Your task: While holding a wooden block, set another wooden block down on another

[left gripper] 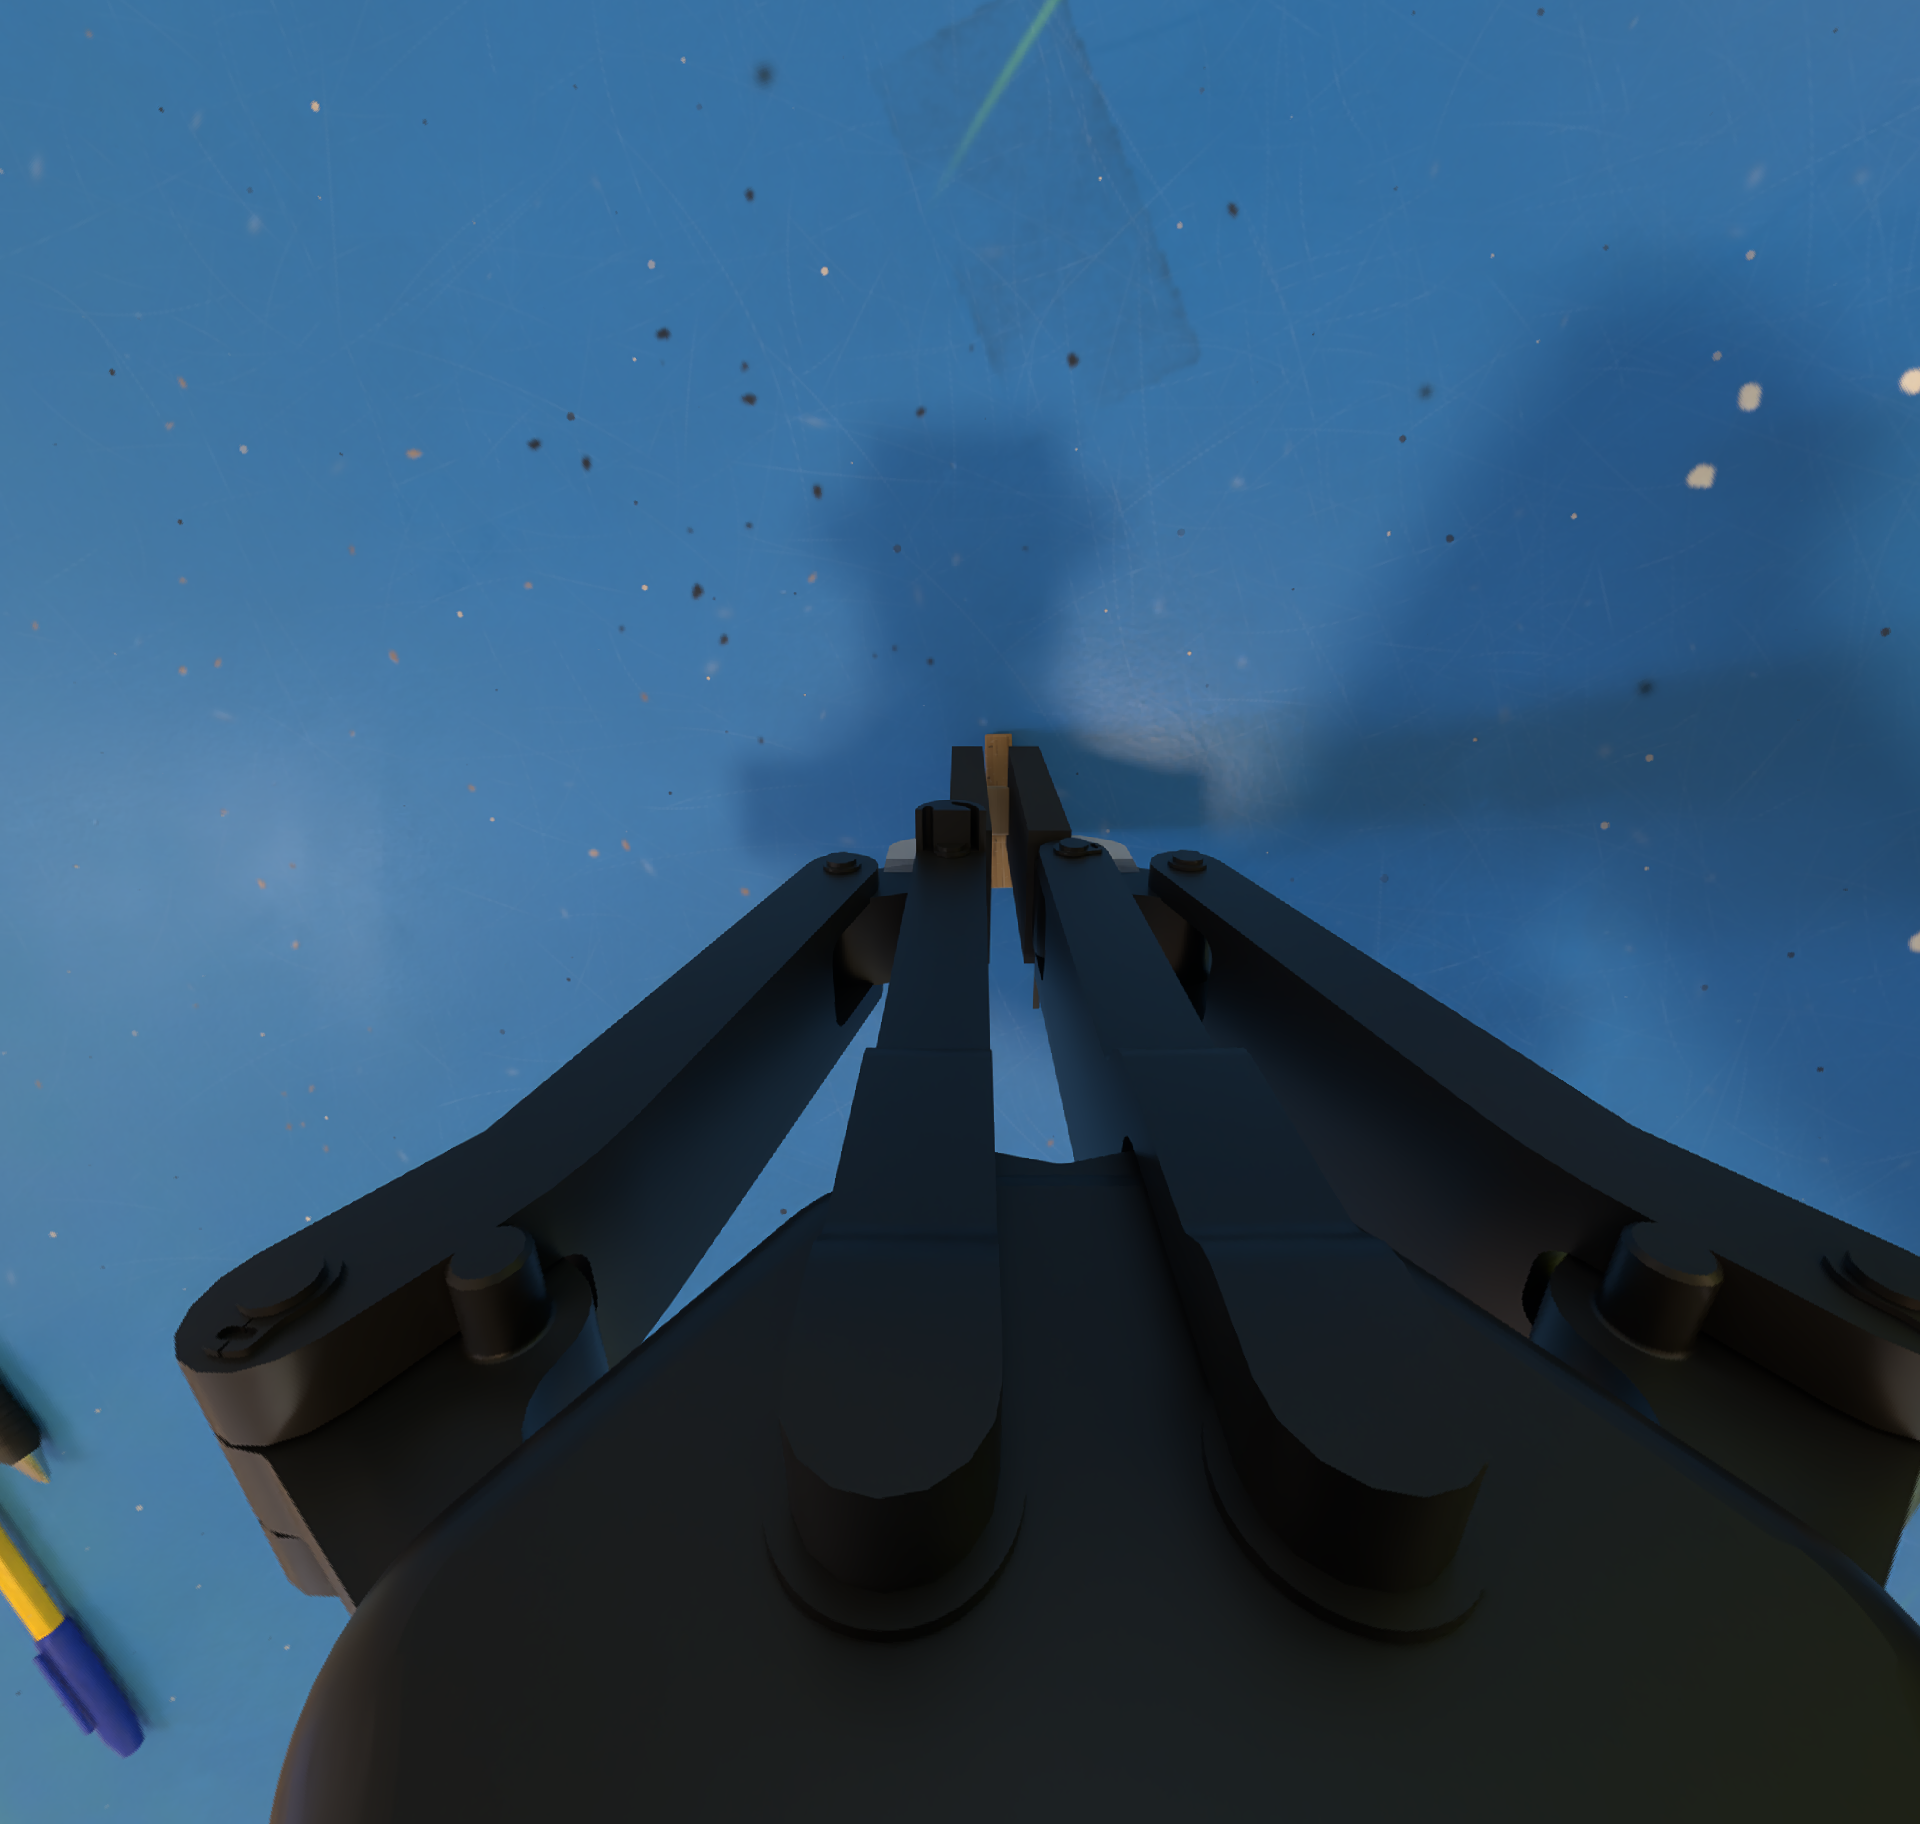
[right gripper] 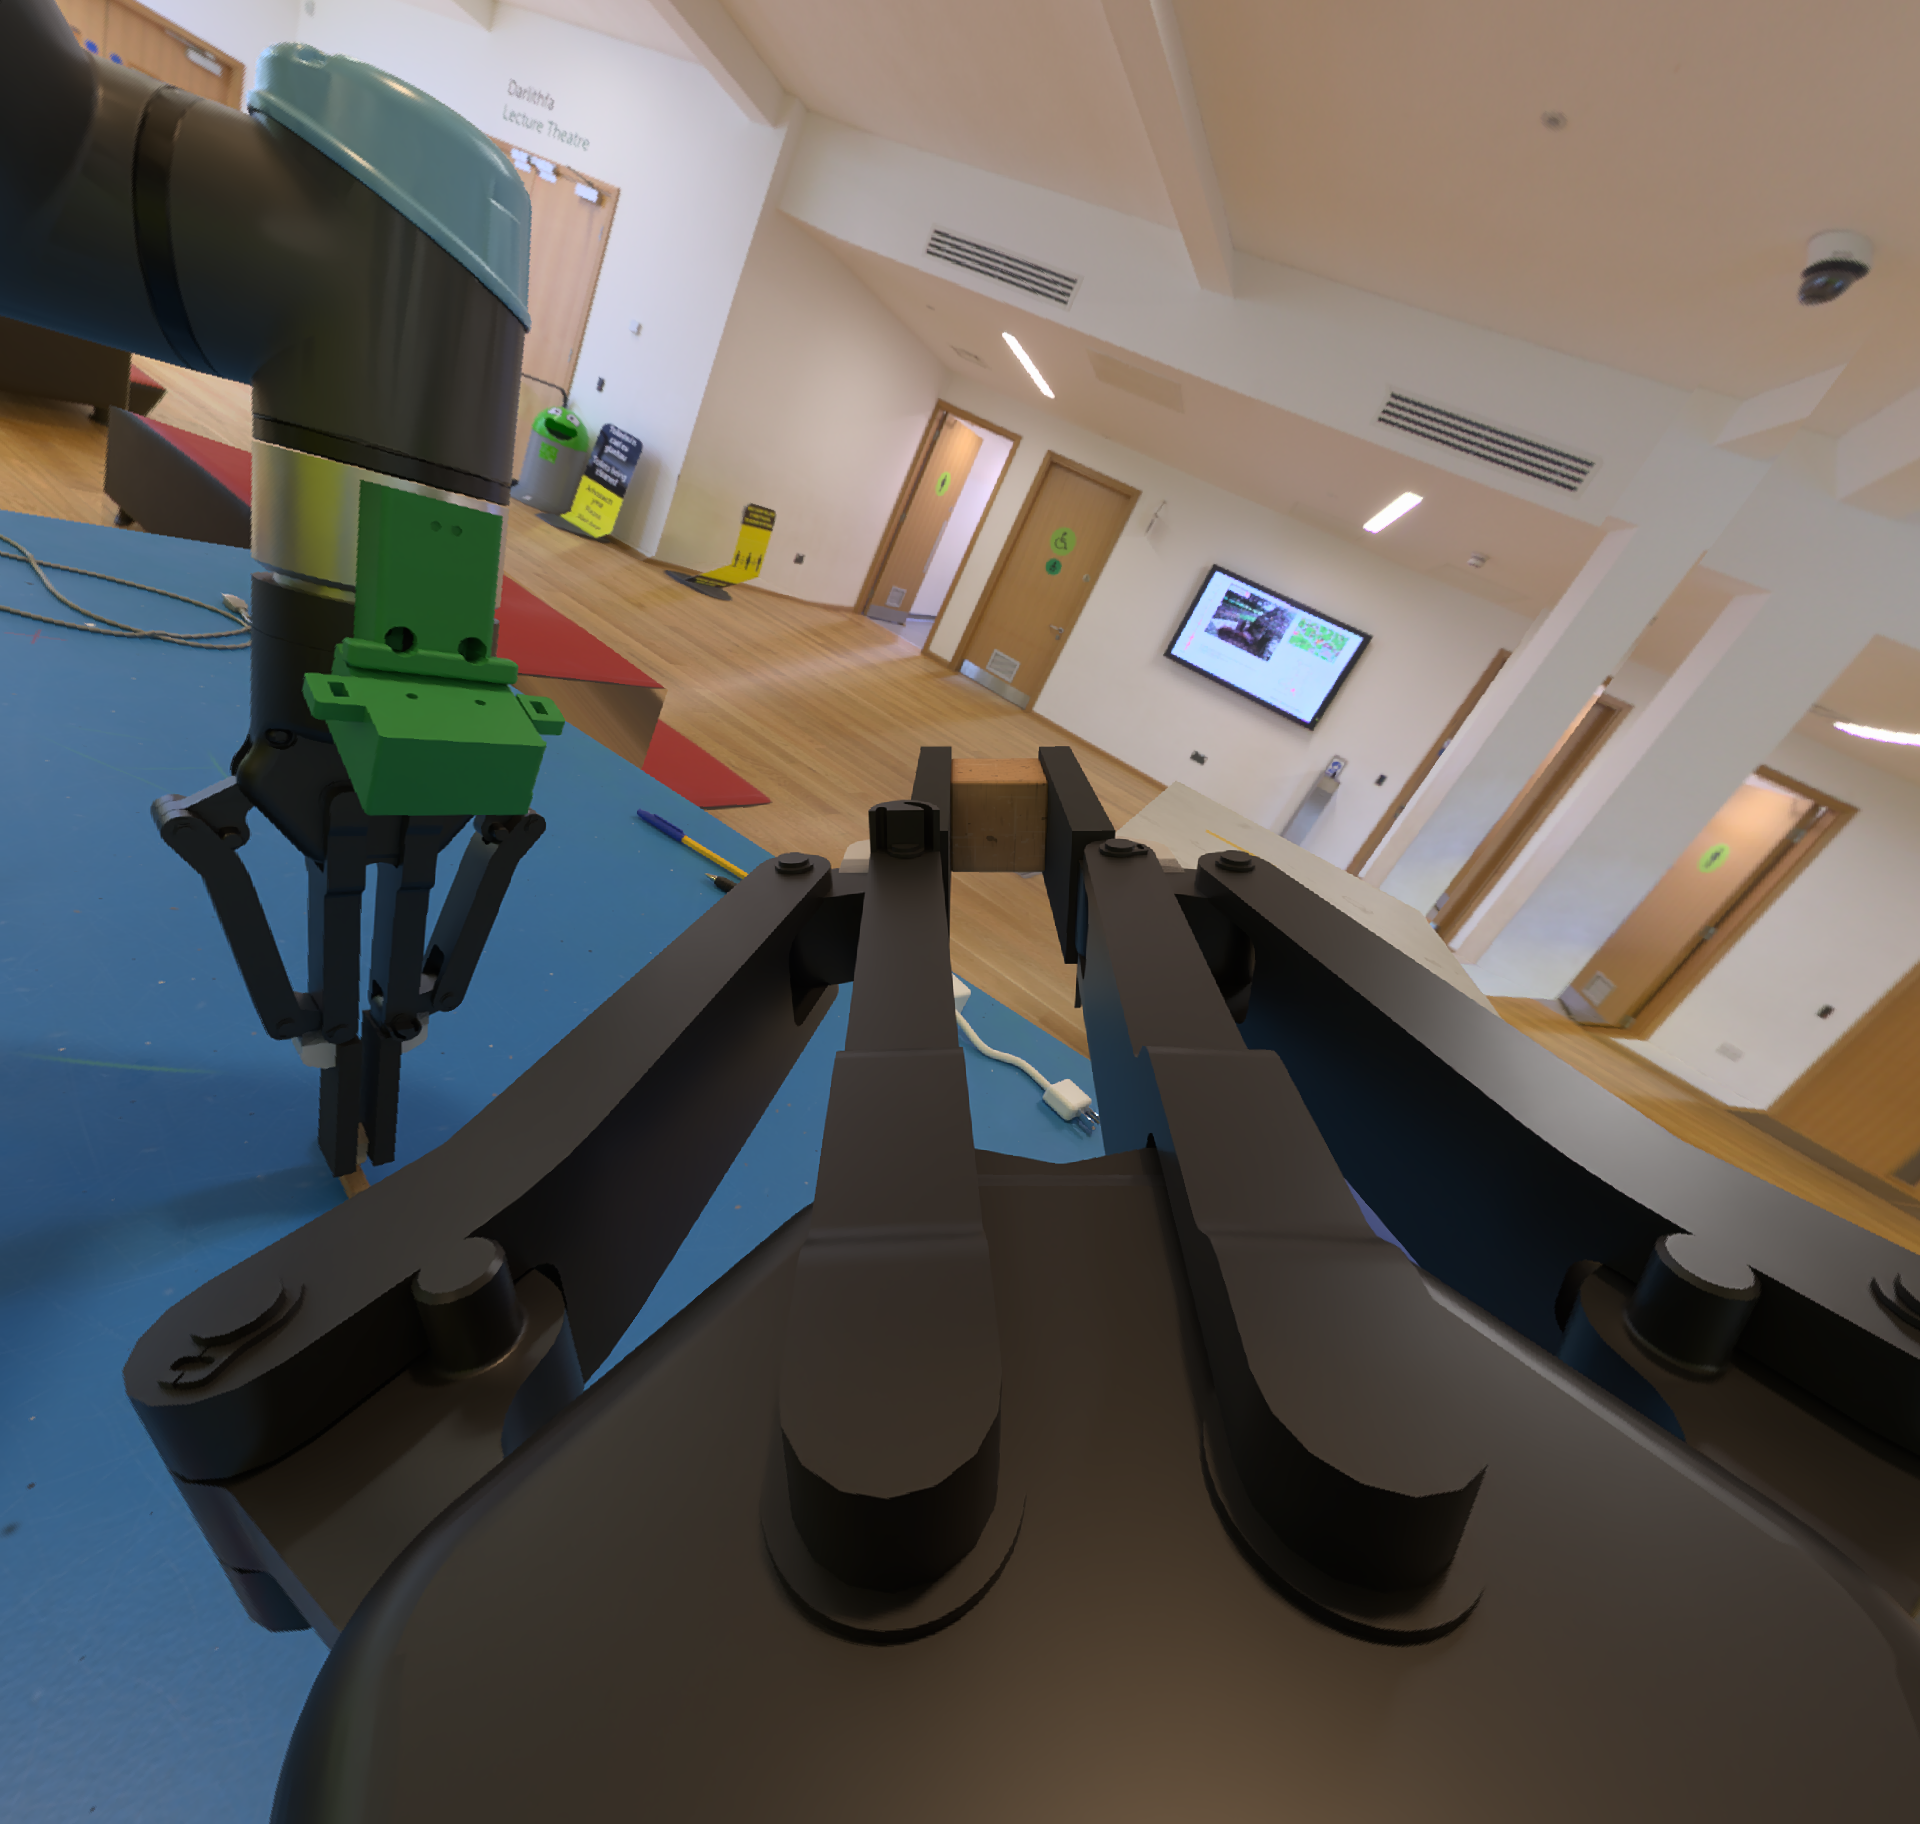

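Holding 1 tan wooden block (right gripper: 997, 811) aloft between nearly closed right gripper (right gripper: 995, 798) jaws, we pinch a thin wooden block (left gripper: 997, 798) low over the blue table (left gripper: 416, 527) in the left gripper (left gripper: 997, 787); with no target block visible, it may slip.

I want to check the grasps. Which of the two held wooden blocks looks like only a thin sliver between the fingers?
The wooden piece in the left tool: only a narrow tan strip shows. The right tool holds a wide, square-faced block.

The flat blue desk top (left gripper: 520, 631) has dark and pale dots; the square wooden block (right gripper: 997, 813) is light brown; the thin plastic pen (left gripper: 62, 1649) is yellow and blue
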Robot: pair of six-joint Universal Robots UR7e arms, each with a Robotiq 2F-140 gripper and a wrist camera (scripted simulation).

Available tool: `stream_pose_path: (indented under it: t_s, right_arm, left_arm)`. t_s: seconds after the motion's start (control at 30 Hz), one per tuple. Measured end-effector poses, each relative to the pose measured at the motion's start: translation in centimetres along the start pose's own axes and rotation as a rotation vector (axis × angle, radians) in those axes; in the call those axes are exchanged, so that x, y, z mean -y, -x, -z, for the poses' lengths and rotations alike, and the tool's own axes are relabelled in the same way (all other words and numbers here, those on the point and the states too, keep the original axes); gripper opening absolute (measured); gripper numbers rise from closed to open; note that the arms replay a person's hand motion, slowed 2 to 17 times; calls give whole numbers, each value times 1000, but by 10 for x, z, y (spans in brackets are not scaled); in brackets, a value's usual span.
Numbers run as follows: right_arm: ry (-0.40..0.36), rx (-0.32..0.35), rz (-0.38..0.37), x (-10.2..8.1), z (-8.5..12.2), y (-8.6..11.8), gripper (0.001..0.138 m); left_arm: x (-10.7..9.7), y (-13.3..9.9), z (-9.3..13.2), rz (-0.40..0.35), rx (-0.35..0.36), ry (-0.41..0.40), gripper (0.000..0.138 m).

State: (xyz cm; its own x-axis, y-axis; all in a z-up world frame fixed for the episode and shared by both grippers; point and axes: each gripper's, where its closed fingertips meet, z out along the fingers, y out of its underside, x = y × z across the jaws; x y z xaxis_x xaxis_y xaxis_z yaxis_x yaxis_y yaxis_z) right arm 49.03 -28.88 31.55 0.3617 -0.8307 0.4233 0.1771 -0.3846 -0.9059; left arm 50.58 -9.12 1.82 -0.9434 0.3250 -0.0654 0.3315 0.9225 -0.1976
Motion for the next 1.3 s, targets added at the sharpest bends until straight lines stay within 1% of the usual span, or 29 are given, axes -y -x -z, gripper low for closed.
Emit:
stream_pose_path:
  t_s: [0.3,0.7,0.87,1.07,1.17,1.3]
  right_arm:
    - [-12,1,1,3,2,0,22]
    - [-14,3,1,4,2,0,22]
    - [-12,5,2,3,1,1,22]
    - [-12,8,3,4,1,2,22]
    - [-14,9,2,4,1,2,22]
    - [-10,9,3,3,1,3,22]
  left_arm:
    - [-2,-1,0,11,-9,-3,7]
    - [-2,-2,-1,54,-42,-12,7]
    - [-2,-3,0,73,-62,-14,10]
    - [-2,-2,0,72,-58,-17,12]
    - [0,-1,1,82,-56,-33,12]
    - [5,0,10,104,-54,-86,12]
